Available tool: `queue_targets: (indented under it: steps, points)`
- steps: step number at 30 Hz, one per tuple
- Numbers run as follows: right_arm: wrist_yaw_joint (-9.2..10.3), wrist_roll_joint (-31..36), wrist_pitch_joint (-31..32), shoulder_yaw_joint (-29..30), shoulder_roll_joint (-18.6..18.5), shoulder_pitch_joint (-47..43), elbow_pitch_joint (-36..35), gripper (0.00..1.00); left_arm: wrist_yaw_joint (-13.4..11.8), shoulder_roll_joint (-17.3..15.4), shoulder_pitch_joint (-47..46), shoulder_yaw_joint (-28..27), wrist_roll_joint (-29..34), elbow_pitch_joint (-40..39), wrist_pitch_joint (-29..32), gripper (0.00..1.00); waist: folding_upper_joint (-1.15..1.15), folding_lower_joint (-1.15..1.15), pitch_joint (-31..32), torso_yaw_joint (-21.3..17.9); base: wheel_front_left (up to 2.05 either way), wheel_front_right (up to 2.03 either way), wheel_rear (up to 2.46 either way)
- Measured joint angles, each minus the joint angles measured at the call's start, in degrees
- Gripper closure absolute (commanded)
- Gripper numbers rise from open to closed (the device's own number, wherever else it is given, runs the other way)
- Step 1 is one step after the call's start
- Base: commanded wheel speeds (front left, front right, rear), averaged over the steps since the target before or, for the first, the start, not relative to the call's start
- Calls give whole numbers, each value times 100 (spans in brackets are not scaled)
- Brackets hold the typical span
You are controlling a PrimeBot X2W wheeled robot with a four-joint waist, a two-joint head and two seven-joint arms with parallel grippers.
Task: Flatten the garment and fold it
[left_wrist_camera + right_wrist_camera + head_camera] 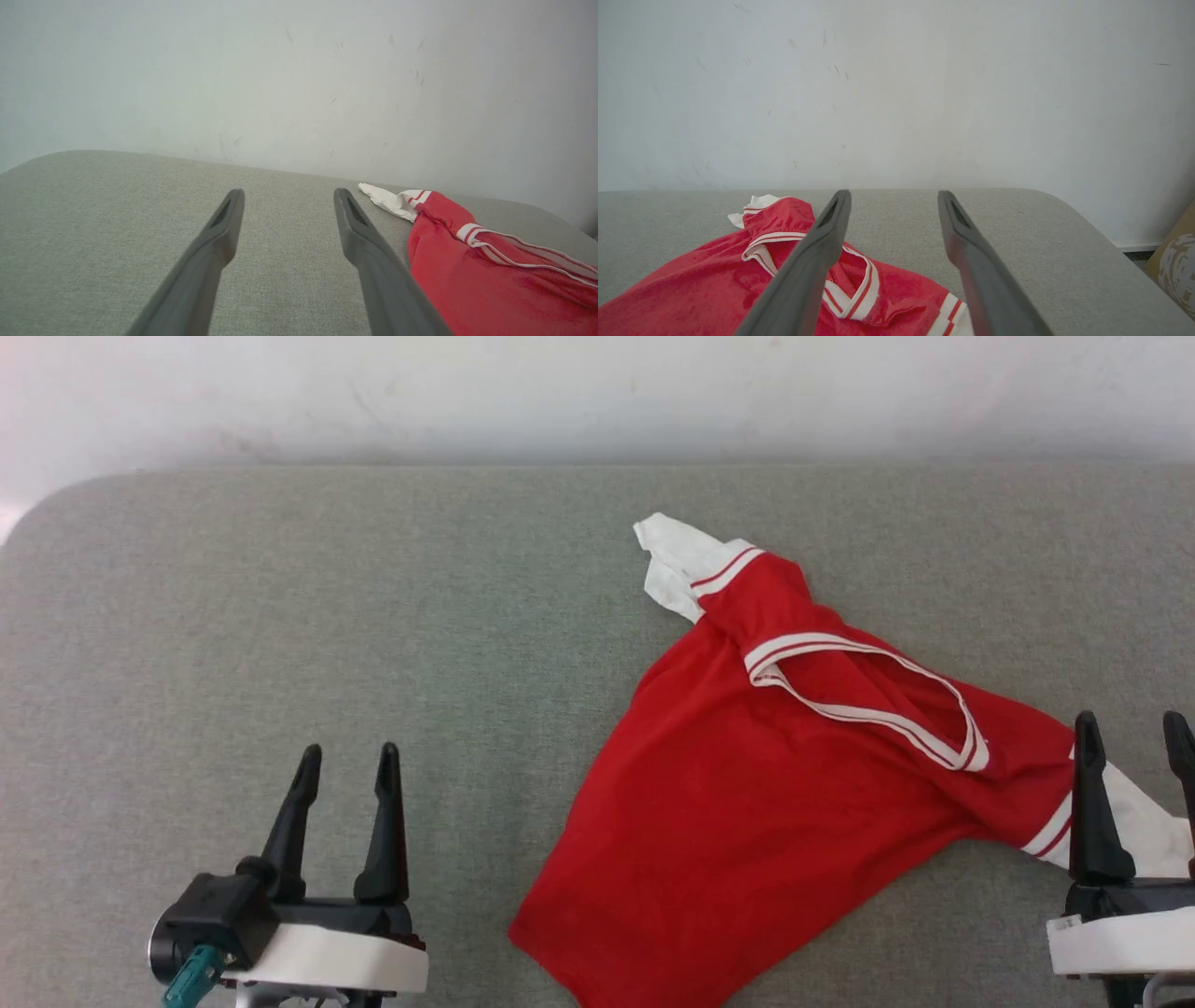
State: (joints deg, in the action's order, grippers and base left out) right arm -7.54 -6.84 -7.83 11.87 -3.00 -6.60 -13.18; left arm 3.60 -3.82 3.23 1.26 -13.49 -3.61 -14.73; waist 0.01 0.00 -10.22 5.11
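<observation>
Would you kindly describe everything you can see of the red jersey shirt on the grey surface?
The red jersey shirt is of thin fabric, with white sleeve ends and red-and-white striped trim at the V neckline. It lies crumpled and askew on the grey fabric-covered surface, not yet flattened. Its far sleeve points away, and its near sleeve lies beside the open right gripper, which holds nothing; they do not touch.

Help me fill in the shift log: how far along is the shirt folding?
Done: nothing that shows; the garment lies rumpled and skewed on the grey pad, its far sleeve bunched. In hand: nothing; the left tool and right tool are both open and empty, the right one by the near sleeve. Left: flattening, then every fold.
</observation>
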Motion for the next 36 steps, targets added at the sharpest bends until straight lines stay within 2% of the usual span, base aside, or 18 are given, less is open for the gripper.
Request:
queue_targets:
  steps: [3, 6, 9, 12, 16, 21, 26, 36]
  points:
    - [0, -1, -82, -37, -1, 20, 24, 0, 119, -51, -111, 64, 32, 16, 0, 0, 0, 0, -113, -65, 0, 0, 0]
    - [0, 33, -94, -25, 0, 101, 11, 0, 216, -343, -661, 320, 223, 51, 188, 0, 0, 1, -257, -117, 0, 0, 0]
    - [0, 49, -94, -31, -1, 236, 12, 0, 301, -626, -1552, 795, 393, 189, 738, 0, 0, 1, -422, -155, 0, 0, 0]
    - [0, 47, -92, -91, -1, 346, 21, 0, 344, -736, -2469, 1307, 381, 571, 1416, 0, 0, 1, -602, -197, 0, 0, 0]
    - [0, 31, -94, -168, 1, 453, 53, 0, 349, -704, -3481, 1826, 79, 1284, 2086, 0, 0, 2, -860, -276, 0, 0, 0]
    - [0, 30, -123, -200, 1, 575, 122, 0, 350, -549, -4302, 2204, -286, 2145, 2543, 0, 0, 2, -1171, -414, 0, 0, 0]
    - [0, 30, -137, -275, 1, 689, 163, 0, 350, -510, -4808, 2357, -364, 2875, 2692, 0, 0, 2, -1416, -588, 0, 0, 0]
    - [0, 16, -196, -307, 0, 783, 243, 0, 314, -510, -5387, 2437, -357, 3832, 2891, 0, 0, 1, -1775, -868, 0, 0, 0]
